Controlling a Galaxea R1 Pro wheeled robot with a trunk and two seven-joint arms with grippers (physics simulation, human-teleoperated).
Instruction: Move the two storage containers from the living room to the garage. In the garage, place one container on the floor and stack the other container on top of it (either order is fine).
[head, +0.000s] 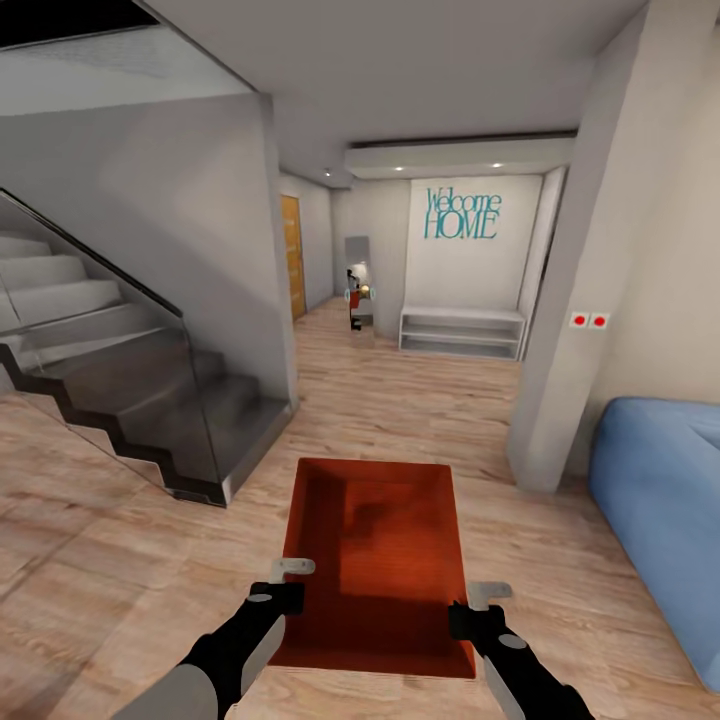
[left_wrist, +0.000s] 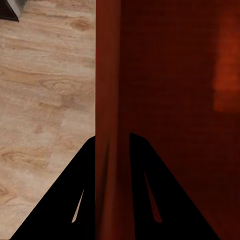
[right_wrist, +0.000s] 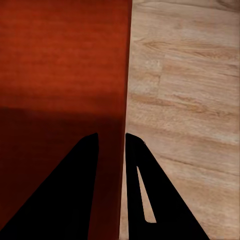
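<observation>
One orange-red storage container (head: 385, 560) hangs in front of me above the light wood-plank floor of the living room, open top up. My left gripper (head: 291, 583) is shut on its left wall, and my right gripper (head: 478, 604) is shut on its right wall. In the left wrist view the black fingers (left_wrist: 80, 195) straddle the container's wall (left_wrist: 107, 125). In the right wrist view the fingers (right_wrist: 75, 190) clamp the container's thin right wall (right_wrist: 122, 100).
A grey staircase with a glass rail (head: 130, 380) stands at the left. A white pillar (head: 570, 330) and a blue sofa (head: 665, 500) are at the right. A hallway runs ahead to a white bench (head: 462, 332) under a "Welcome HOME" wall sign (head: 462, 213).
</observation>
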